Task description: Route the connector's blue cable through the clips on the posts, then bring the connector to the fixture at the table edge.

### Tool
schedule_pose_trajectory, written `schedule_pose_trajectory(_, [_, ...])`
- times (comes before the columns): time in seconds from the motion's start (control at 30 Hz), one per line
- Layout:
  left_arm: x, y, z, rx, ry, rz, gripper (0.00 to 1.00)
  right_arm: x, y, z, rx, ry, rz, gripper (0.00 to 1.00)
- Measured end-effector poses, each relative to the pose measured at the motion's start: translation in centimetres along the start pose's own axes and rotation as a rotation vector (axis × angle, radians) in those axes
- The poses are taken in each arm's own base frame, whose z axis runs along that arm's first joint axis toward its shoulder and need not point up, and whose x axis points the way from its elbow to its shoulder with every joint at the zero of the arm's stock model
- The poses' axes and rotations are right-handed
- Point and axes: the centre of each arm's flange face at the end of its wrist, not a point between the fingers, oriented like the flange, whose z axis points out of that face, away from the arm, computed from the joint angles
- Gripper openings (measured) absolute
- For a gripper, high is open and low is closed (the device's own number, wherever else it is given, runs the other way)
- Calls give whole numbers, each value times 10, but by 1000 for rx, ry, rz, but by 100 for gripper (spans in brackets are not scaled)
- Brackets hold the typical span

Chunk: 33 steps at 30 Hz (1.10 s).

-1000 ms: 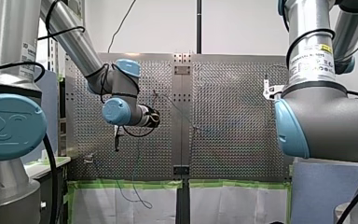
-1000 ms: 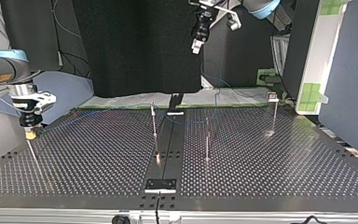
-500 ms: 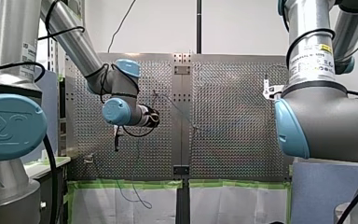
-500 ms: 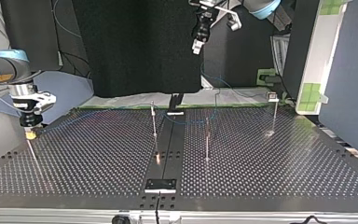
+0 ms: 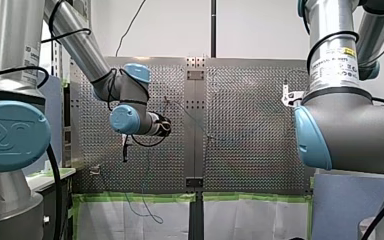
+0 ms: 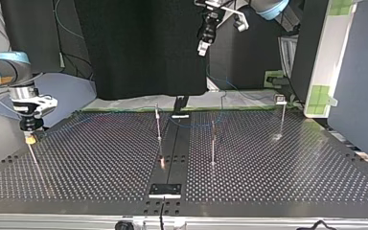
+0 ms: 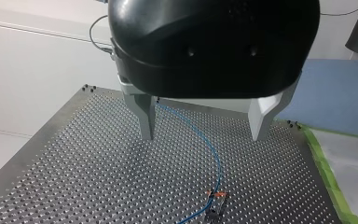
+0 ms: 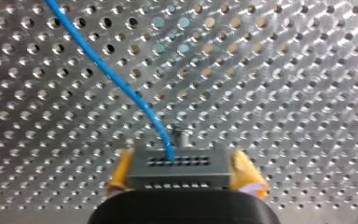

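My arms (image 5: 80,47) are silver-grey tubes with pale blue joint caps (image 5: 10,135) — black cables (image 5: 70,33) loop along them. My right arm (image 5: 330,20) wears a white label (image 5: 341,67) marked yellow. My left hand (image 7: 203,136) is glossy black with metal fingers (image 7: 147,116); my right hand (image 8: 184,173) has yellow pads (image 8: 248,173).

Green tape (image 5: 255,196) on perf. table (image 6: 100,158) edge; black curtain (image 6: 139,48).

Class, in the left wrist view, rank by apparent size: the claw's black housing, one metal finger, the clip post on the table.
1. black housing, though nearness to the camera inflates it
2. metal finger
3. clip post, farthest away
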Motion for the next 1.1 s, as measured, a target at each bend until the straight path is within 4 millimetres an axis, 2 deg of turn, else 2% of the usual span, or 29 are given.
schedule_pose_trajectory(1.1, [0,0,0,0,1,0,100,-3,0,-1,-20,-13,2,99])
